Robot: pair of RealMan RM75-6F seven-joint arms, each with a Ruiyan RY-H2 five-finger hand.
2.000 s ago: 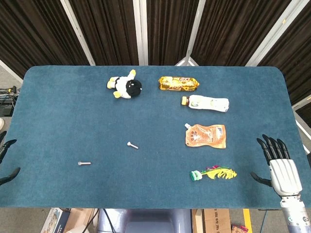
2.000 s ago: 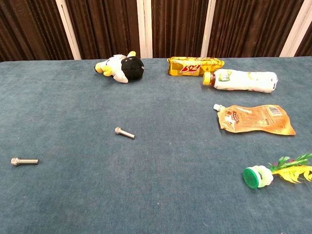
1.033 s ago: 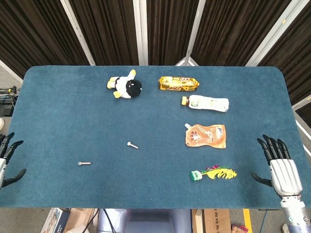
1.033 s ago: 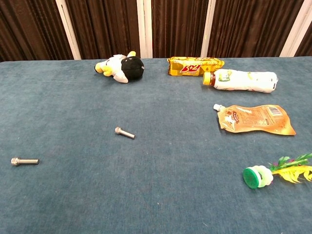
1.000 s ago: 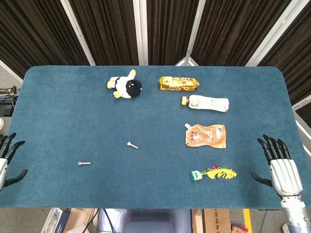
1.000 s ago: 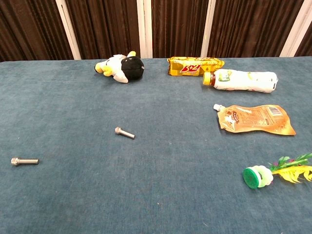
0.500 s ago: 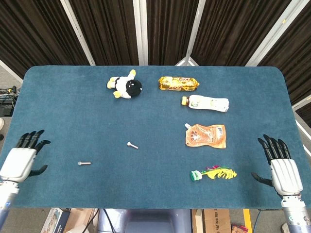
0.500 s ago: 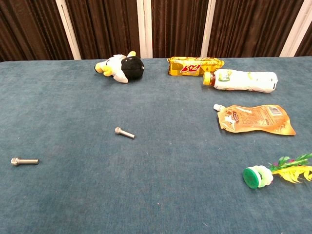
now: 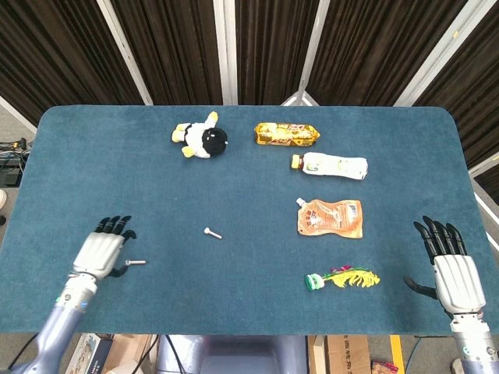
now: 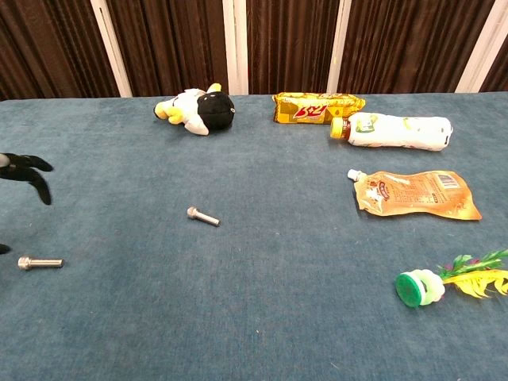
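Low on the frame's left, the left hand point(image 9: 100, 252) hovers spread (nothing held) beside the bolt point(image 9: 136, 262), seemingly lining up a grasp.

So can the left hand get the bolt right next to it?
Probably yes. The left hand is open just beside the bolt, and nothing lies between them on the table.

— What stood behind the table point(image 9: 249, 195)?
— Dark brown curtains point(image 9: 273, 47) hung past its far edge, split by white poles point(image 9: 224, 47).
— And below its near edge?
— Cardboard boxes point(image 9: 343, 354) sat on the floor; grey floor showed by the far-left corner.
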